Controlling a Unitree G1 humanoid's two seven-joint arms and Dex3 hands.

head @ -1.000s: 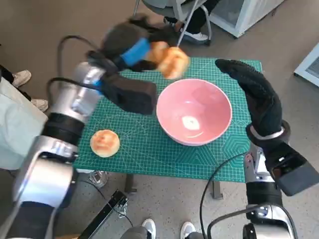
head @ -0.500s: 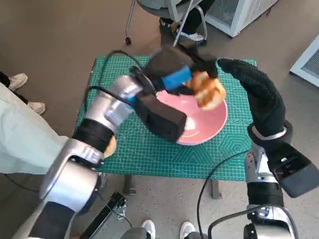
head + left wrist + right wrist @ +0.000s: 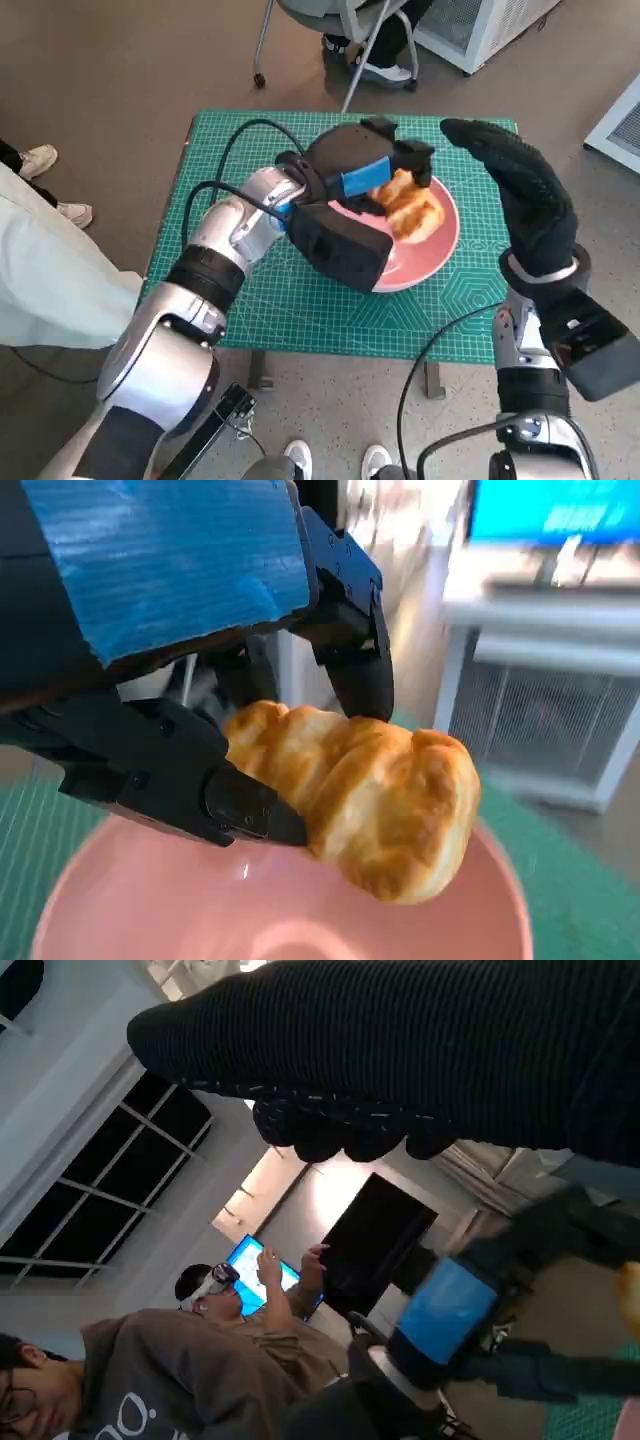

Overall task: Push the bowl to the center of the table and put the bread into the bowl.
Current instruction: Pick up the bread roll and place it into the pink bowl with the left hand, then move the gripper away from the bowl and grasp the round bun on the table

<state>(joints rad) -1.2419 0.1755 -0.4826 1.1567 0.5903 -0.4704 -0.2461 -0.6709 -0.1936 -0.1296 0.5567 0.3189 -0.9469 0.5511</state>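
Golden bread (image 3: pixel 370 800) is pinched in my left hand (image 3: pixel 365 175) above the pink bowl (image 3: pixel 445 250), ready to drop; my right hand (image 3: pixel 525 205) hovers spread.

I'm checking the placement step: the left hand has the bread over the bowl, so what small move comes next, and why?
Probably lower a little and let go. The left hand holds the bread just above the pink bowl, not resting in it; the right hand stands open beside the rim.

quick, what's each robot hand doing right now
Left robot hand: holding the bread over the pink bowl.
Right robot hand: open, holding nothing.
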